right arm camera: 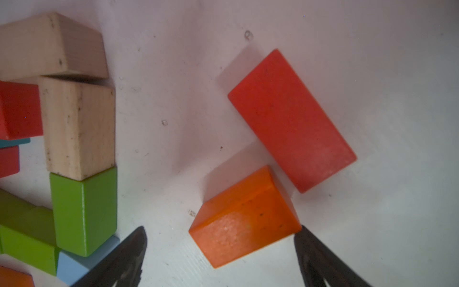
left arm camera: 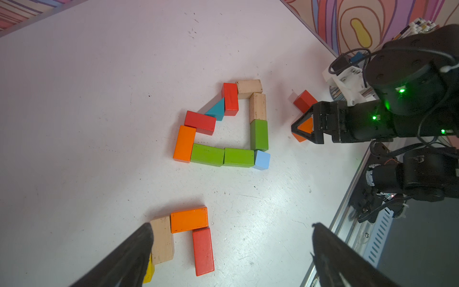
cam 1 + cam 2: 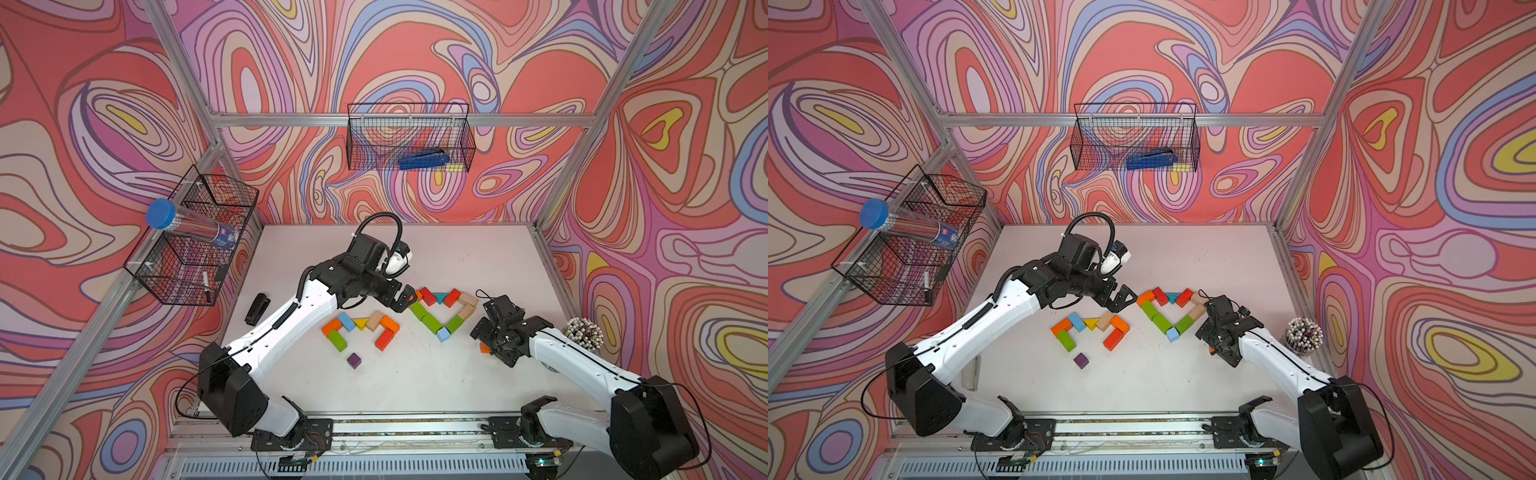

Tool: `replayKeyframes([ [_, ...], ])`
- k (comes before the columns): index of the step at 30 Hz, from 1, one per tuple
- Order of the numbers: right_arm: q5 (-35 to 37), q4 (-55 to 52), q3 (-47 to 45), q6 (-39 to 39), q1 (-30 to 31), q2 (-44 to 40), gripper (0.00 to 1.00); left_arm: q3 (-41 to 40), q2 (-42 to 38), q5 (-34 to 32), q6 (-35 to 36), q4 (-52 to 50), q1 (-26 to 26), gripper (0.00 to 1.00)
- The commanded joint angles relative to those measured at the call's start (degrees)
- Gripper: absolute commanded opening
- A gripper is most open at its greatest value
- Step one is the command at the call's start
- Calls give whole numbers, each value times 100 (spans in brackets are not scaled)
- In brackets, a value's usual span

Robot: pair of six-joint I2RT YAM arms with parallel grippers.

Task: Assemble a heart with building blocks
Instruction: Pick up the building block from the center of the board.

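A closed heart-like ring of building blocks [image 3: 455,324] [image 3: 1185,324] [image 2: 259,135] lies right of centre. An open arch of blocks [image 3: 388,322] [image 3: 1119,323] [image 2: 189,220] lies to its left, and a purple cube [image 3: 353,360] sits alone in front. My left gripper [image 3: 405,299] [image 3: 1123,299] [image 2: 232,227] hangs open between the two groups, holding nothing. My right gripper [image 3: 484,338] [image 2: 301,130] [image 1: 220,231] is open and points down, straddling a loose orange block [image 1: 244,218]. One fingertip touches that block's corner. A red brick [image 1: 291,121] [image 2: 305,100] lies just beyond.
A black stapler [image 3: 257,308] lies at the table's left edge. A cup of pencils [image 3: 582,332] stands at the right edge behind the right arm. Wire baskets [image 3: 409,137] [image 3: 195,249] hang on the back and left walls.
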Motion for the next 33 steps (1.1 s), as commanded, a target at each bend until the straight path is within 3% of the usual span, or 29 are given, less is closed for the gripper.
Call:
replayKeyframes([
  [1,-104,294,169,-313,-55,172,87,82,-31,-81,138,-198,22,99],
  [8,52,305,272,-441,-101,384,71,104,15,-84,144,-241,23,99],
  [15,250,159,283,-689,-101,516,37,86,59,-50,147,-223,22,99],
  [19,234,261,244,-1043,-105,481,36,56,24,-87,144,-193,22,99],
  [22,236,249,305,-1281,-99,588,46,50,24,-110,150,-194,22,99],
  [24,291,245,324,-1385,-103,630,46,54,33,-111,148,-188,24,99],
  [33,398,234,214,-1769,-100,280,26,59,39,-81,89,-164,119,100],
])
